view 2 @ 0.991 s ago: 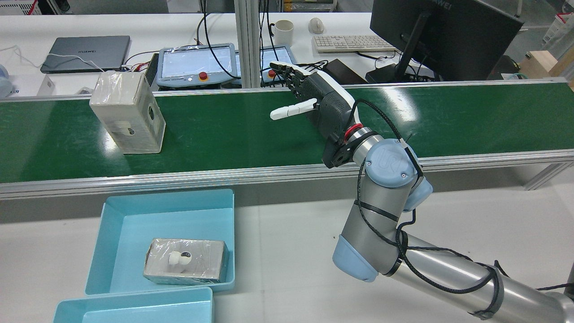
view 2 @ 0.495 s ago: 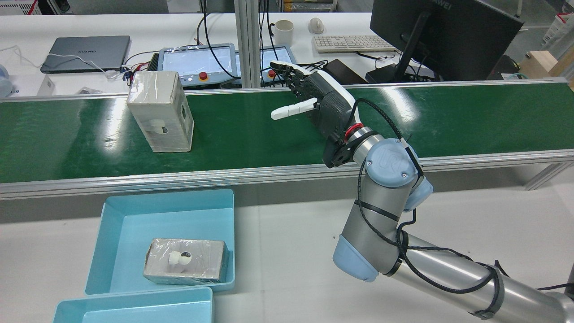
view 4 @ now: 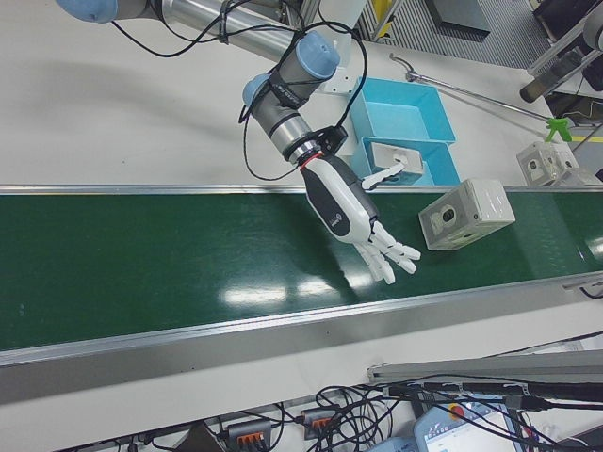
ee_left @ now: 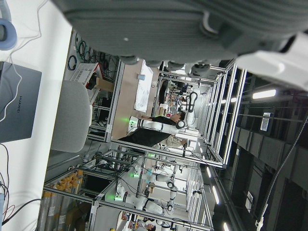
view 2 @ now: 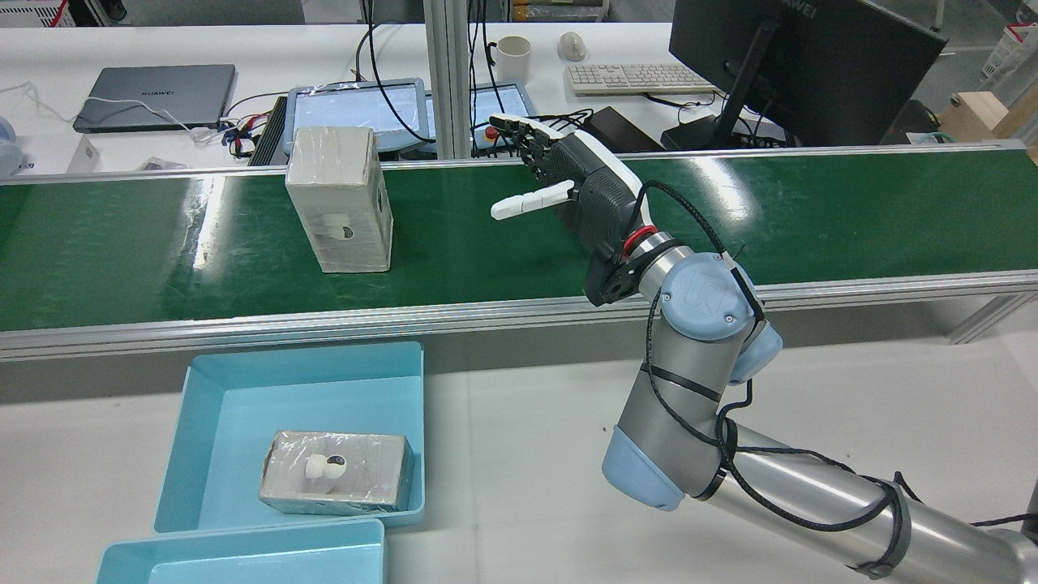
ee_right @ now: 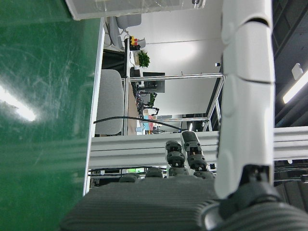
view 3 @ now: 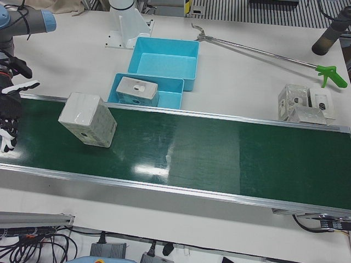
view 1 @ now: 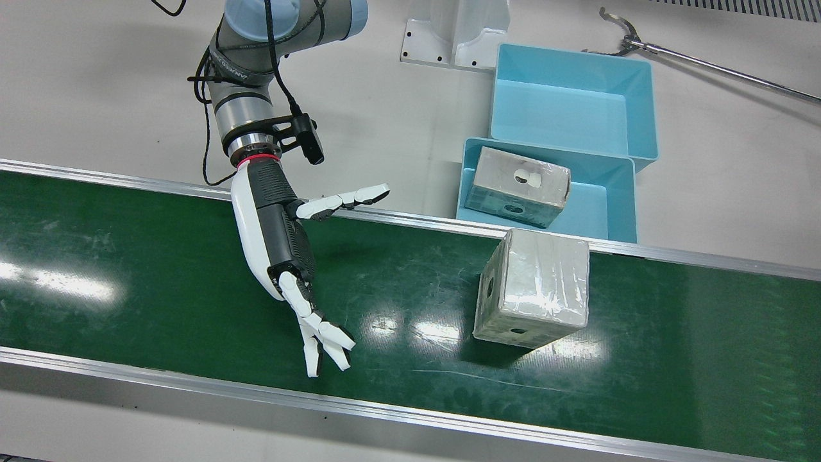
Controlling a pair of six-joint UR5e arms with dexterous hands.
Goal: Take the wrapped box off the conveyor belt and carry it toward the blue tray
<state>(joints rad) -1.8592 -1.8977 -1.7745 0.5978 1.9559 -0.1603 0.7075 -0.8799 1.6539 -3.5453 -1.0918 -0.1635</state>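
Note:
The wrapped box is pale, film-covered and stands upright on the green conveyor belt. It also shows in the front view, the left-front view and the right-front view. My right hand hovers open over the belt, fingers spread, palm facing the box and a gap apart from it; it also shows in the front view and the right-front view. The blue tray sits beside the belt's near edge and holds another wrapped box. My left hand shows only as a dark palm in its own view.
A second blue tray stands against the first. A long grabber tool and some more wrapped boxes lie on the table. Pendants, a keyboard and a monitor stand beyond the belt's far rail.
The wrapped box has travelled along the belt toward my right hand, to the right in the rear view. The right hand has stayed nearly still and open.

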